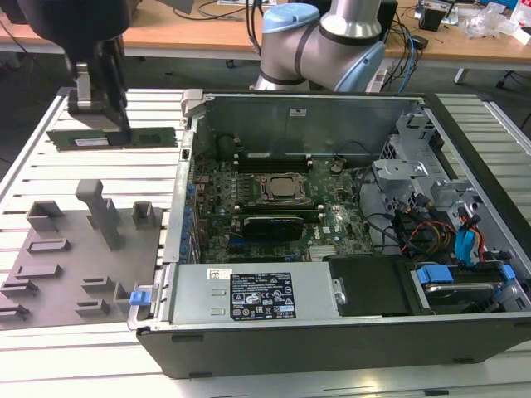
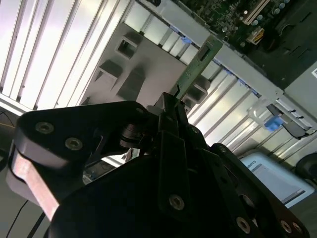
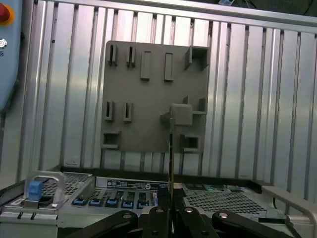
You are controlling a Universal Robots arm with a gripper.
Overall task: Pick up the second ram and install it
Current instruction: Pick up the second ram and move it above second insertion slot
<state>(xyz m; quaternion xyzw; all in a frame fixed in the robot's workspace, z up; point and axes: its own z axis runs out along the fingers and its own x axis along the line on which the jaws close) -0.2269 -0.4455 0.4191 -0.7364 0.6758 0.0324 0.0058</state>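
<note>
The second ram is a long green stick held level in the air above the slatted table, to the exterior view's left of the open computer case. My gripper comes down from above and is shut on its upper edge. In the second wrist view the stick juts out from between the black fingers. The first wrist view shows it edge-on as a thin line rising from the gripper. Long black memory slots lie beside the processor socket inside the case.
A grey holder plate with upright pegs and pockets lies on the table under and in front of the ram; it also shows in both wrist views. The case wall stands between the ram and the motherboard. Drive cage and cables fill the case's right side.
</note>
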